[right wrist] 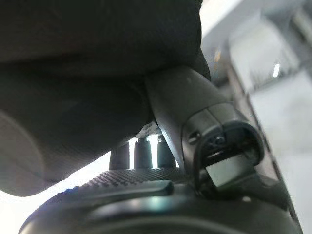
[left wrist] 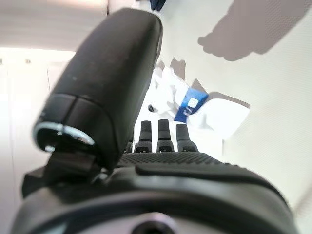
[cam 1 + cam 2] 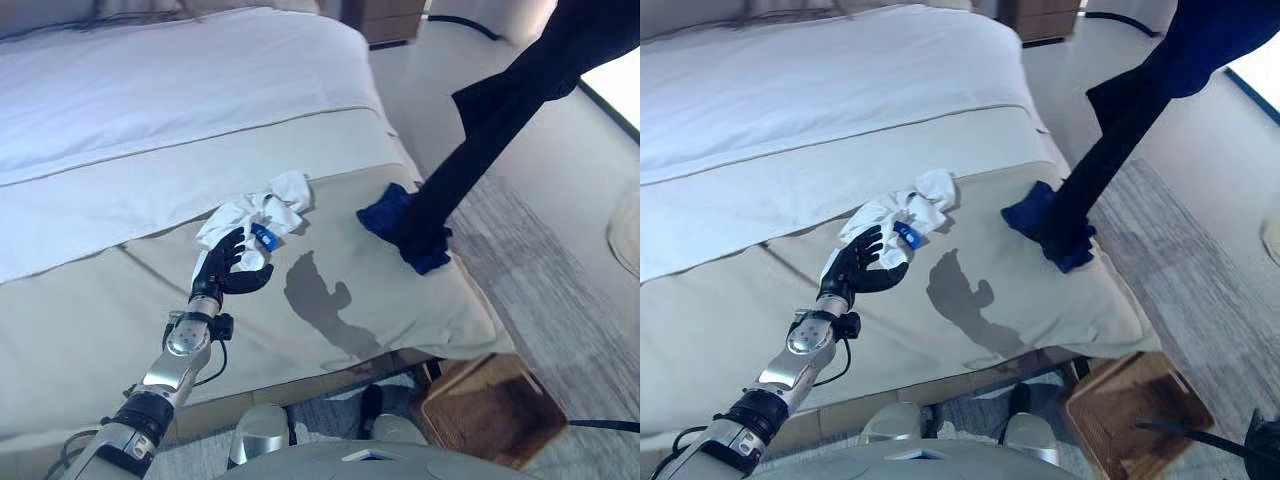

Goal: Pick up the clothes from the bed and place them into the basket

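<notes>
A white cloth [image 3: 262, 212] with a blue tag [image 3: 264, 236] lies crumpled on the beige bed cover [image 3: 380, 300]. My left hand [image 3: 228, 262] is open just in front of it, fingers straight and pointing at the cloth, thumb out. The cloth also shows past the fingers [image 2: 163, 134] in the left wrist view [image 2: 214, 114]. A dark navy garment [image 3: 500, 110] hangs taut from the upper right, its lower end [image 3: 405, 228] resting on the bed's right edge. In the right wrist view my right hand [image 1: 146, 195] is shut on this garment [image 1: 97, 58]. A brown basket [image 3: 490, 405] stands on the floor below the bed's corner.
The white duvet [image 3: 180, 90] covers the far part of the bed. A grey rug [image 3: 560, 280] lies right of the bed. A round pale object [image 3: 628, 232] is at the right edge. Wooden furniture [image 3: 390, 20] stands beyond the bed.
</notes>
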